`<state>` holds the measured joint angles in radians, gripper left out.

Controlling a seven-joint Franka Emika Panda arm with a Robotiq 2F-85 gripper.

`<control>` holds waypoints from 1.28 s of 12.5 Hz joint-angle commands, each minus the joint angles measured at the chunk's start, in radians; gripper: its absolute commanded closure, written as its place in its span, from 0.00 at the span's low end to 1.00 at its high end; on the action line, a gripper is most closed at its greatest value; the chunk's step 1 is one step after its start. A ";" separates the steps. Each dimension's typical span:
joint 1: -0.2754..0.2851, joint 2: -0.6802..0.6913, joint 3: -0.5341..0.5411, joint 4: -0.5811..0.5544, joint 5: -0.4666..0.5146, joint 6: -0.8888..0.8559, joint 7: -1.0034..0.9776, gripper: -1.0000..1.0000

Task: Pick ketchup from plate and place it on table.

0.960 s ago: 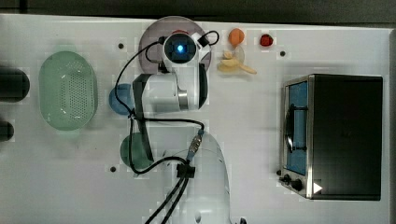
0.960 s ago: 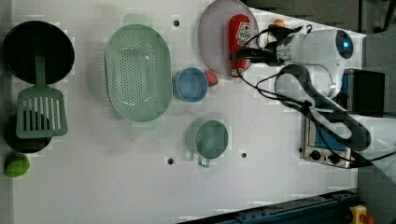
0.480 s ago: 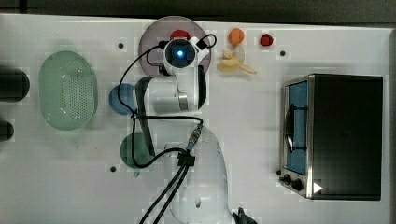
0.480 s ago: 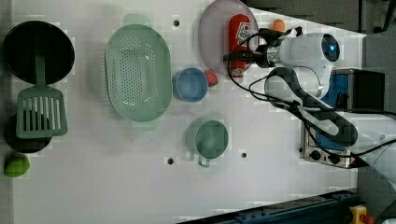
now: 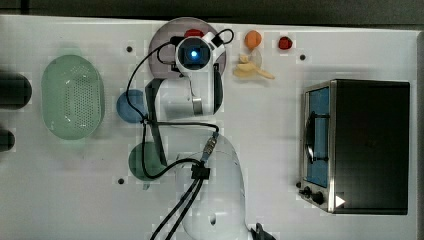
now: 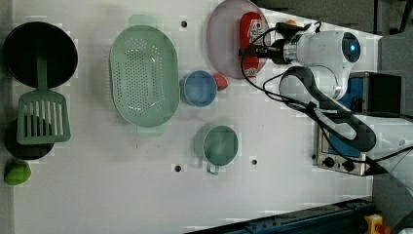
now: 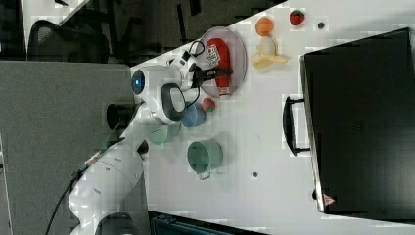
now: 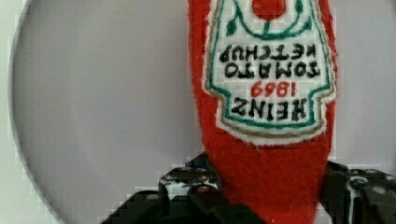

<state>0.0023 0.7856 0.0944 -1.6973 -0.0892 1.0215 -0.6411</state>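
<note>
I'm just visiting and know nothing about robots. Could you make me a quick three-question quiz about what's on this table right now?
1. True or false: the ketchup lies on the plate.
2. In the left view, what sits right beside the blue dish?
A. a red strawberry-like piece
B. the banana
C. the spatula
3. Fill in: on either side of the ketchup in the wrist view are the fingers of the ______.

Key: 1 true; 2 A; 3 gripper.
</note>
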 commanded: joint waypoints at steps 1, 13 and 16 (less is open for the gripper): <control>-0.003 -0.117 0.001 0.030 0.029 -0.024 -0.013 0.40; -0.061 -0.624 -0.077 -0.069 0.152 -0.653 -0.013 0.40; -0.068 -0.733 -0.119 -0.231 0.152 -0.647 -0.013 0.40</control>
<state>-0.0287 0.0111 -0.0147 -1.8623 0.0663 0.4038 -0.6411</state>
